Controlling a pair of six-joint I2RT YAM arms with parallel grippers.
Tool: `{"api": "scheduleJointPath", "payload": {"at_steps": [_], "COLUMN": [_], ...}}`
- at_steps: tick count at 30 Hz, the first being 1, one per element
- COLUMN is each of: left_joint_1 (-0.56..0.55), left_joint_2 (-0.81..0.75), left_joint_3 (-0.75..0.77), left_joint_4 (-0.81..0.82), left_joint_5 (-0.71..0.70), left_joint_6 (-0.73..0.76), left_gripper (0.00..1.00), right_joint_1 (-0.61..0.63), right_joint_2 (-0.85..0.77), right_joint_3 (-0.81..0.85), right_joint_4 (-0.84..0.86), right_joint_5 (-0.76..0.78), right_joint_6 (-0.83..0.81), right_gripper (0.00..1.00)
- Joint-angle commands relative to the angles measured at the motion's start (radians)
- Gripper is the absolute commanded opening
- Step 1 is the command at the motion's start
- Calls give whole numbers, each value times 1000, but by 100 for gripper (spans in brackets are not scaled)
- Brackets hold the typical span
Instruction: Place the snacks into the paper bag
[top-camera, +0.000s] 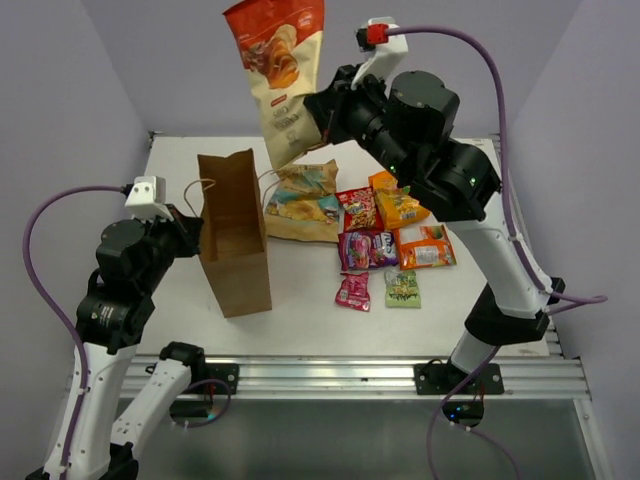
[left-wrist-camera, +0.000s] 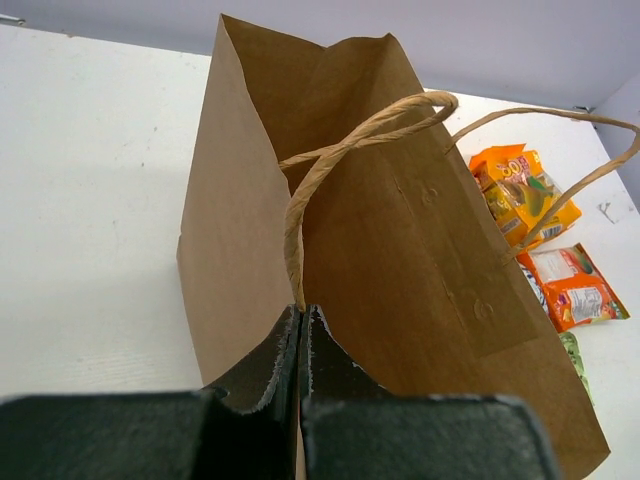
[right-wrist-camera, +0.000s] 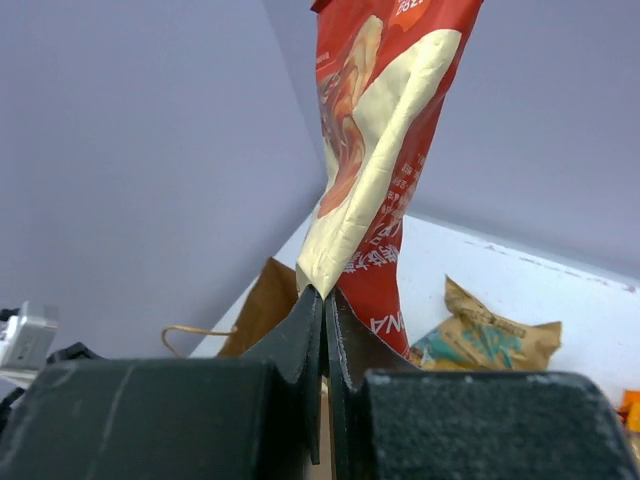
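Observation:
The brown paper bag (top-camera: 238, 232) stands upright at the left of the table, mouth open. My left gripper (left-wrist-camera: 301, 310) is shut on its near twisted handle (left-wrist-camera: 300, 200). My right gripper (right-wrist-camera: 325, 295) is shut on a corner of the large orange-cream chip bag (top-camera: 278, 70), holding it high in the air just right of the paper bag; it also shows in the right wrist view (right-wrist-camera: 375, 130). The tan-blue chip bag (top-camera: 302, 200) lies flat just right of the paper bag. Smaller packets lie to the right: red (top-camera: 359, 208), orange (top-camera: 398, 205), purple (top-camera: 366, 248), pink (top-camera: 353, 290), green (top-camera: 402, 287).
Another orange packet (top-camera: 425, 246) lies by the right arm's upright link. The white table (top-camera: 170, 180) ends in a metal rail at the near edge. Lilac walls close in on the left, right and back.

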Motion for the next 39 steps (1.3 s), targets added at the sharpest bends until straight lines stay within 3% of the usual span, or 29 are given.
{"api": "scheduleJointPath", "payload": {"at_steps": [1, 6, 12, 25, 39], "left_joint_1": [-6, -6, -5, -5, -5], "left_joint_2": [0, -1, -4, -29, -47], "left_joint_3": [21, 26, 23, 9, 9], "left_joint_4": [46, 49, 47, 43, 26], "left_joint_5": [48, 54, 53, 39, 27], "left_joint_6": [1, -1, 4, 4, 21], "left_gripper": [0, 0, 0, 0, 0], "right_joint_1": [58, 117, 198, 436, 545], "right_joint_2": [56, 137, 184, 134, 73], "right_joint_3": [44, 119, 84, -268, -502], "right_joint_4": [137, 187, 225, 283, 216], "right_joint_5": [-24, -35, 16, 211, 301], "right_joint_6": [-44, -31, -55, -66, 92], "right_gripper": [0, 0, 0, 0, 0]}}
